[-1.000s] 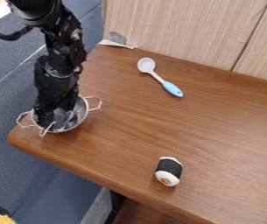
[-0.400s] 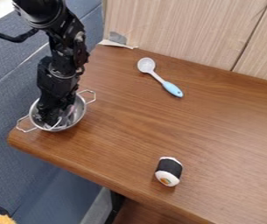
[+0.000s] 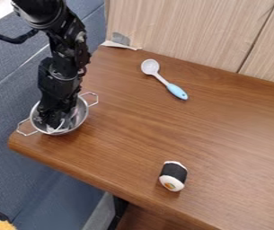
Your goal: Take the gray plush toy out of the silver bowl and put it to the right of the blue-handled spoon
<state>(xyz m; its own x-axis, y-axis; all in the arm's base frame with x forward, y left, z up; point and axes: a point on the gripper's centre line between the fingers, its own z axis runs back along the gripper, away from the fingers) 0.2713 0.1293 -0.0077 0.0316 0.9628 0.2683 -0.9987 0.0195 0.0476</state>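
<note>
"That bowl (image 3: 78,118) looks like shiny metal, doesn't it?"
"Yes, smooth, with bare metal wire handles (image 3: 97,98). The spoon (image 3: 161,80) looks like smooth plastic."
"And this tabletop (image 3: 133,130)?"
"Wood-grained, with a soft sheen. The wall panels (image 3: 187,36) behind are wood-grained too, but matt."
"The blue surface (image 3: 13,108) beside us?"
"Looks like cloth, matt and slightly rough."

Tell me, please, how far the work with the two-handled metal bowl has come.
Not done yet: the metal bowl sits at the table corner. In hand: the gripper is down inside it. Left, probably: shifting the bowl, then bringing the gripper out. The toy sushi roll and blue-handled spoon lie apart from the bowl.
</note>
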